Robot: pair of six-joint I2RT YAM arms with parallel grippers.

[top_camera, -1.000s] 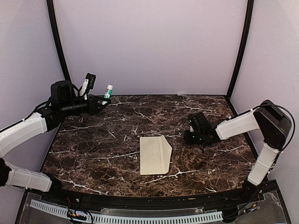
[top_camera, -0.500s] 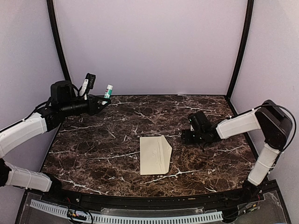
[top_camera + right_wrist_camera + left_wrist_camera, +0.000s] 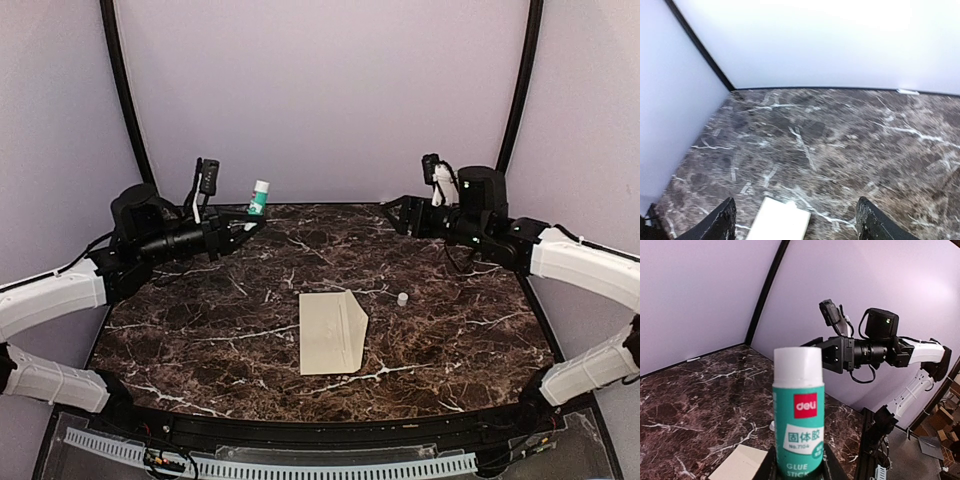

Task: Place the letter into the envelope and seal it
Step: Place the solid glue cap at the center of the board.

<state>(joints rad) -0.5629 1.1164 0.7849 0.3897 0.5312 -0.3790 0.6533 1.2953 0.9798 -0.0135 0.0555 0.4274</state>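
Envelope (image 3: pixel 333 332), glue stick (image 3: pixel 258 197), cap (image 3: pixel 402 298): one each

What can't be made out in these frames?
Letter: in no view; maybe inside the envelope, cannot tell.
Its flap, top view: too small to tell if sealed.
Small white thing, top view: too small to identify.
Right wrist view: blurred; envelope cut off by the bottom edge.
Glue stick, left wrist view: base hidden by the left tool.

table (image 3: pixel 200 330): dark marble | on it: envelope (image 3: pixel 331 331), small white cap (image 3: pixel 402 298)
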